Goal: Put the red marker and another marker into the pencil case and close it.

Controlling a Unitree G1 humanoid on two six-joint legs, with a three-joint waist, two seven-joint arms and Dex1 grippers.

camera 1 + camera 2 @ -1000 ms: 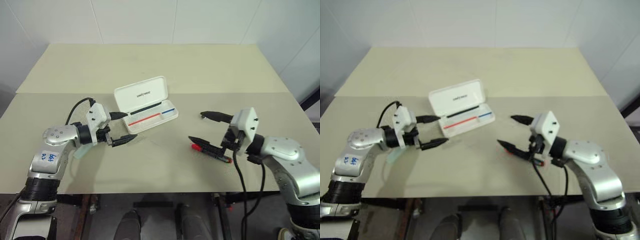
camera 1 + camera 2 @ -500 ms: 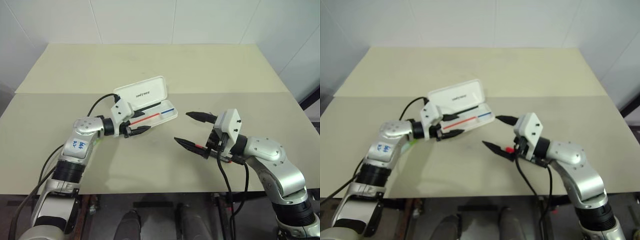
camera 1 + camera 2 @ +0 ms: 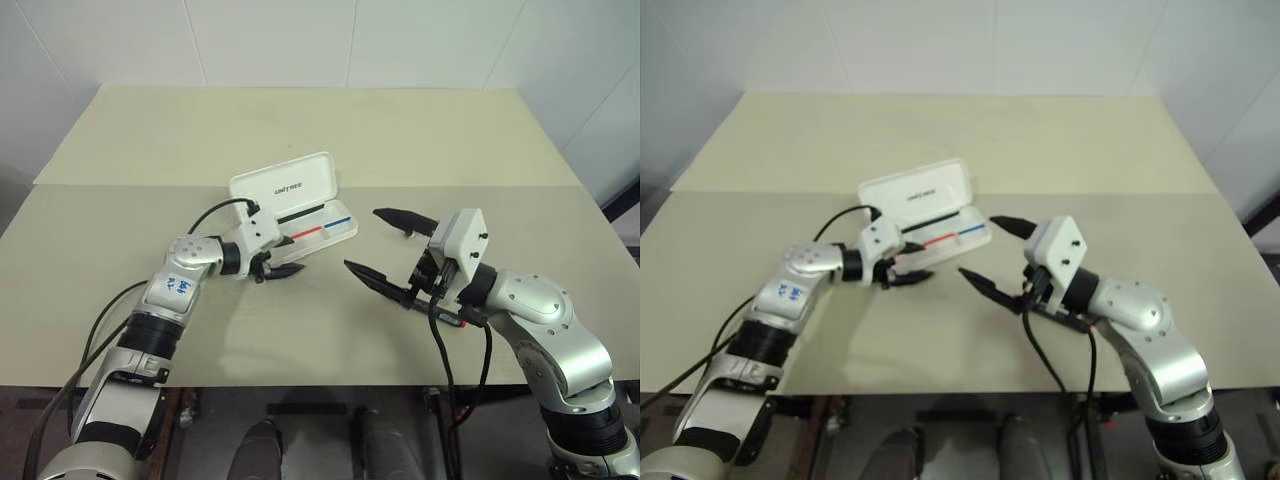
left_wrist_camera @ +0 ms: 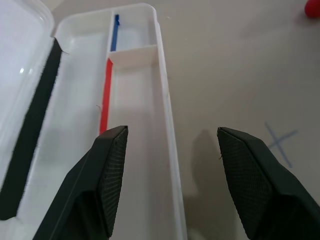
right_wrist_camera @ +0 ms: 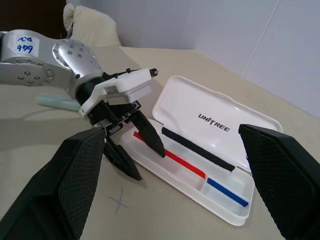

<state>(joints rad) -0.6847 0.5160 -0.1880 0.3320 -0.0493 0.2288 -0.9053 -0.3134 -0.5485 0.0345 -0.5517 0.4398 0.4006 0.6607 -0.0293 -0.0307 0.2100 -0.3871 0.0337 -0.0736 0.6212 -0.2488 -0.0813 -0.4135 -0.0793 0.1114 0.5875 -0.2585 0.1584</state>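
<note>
1. Left eye view: you had the flat white hard-plastic pencil case lying open on the beige surface, its lid with dark "UNITREE" lettering raised at the far side.
2. Inside the case's tray you could see a thin red-and-blue stick, and a thin black pen lay along the hinge side.
3. Your left pincer hovered at the near left end of the case, its two black fingers partly spread and holding nothing; in the left wrist view one finger sat over the tray and the other over the bare surface just outside the case's wall.
4. Your right pincer stood right of the case, jaws wide apart and empty, pointing toward the case.
5. The red marker, black-barrelled, lay on the surface under your right wrist, mostly hidden by the arm, outside the case.
6. In the right wrist view, the stubby pale-green marker lay on the surface behind your left arm, well away from the case.
7. A faint pen-drawn cross marked the surface near the case's front.
</note>
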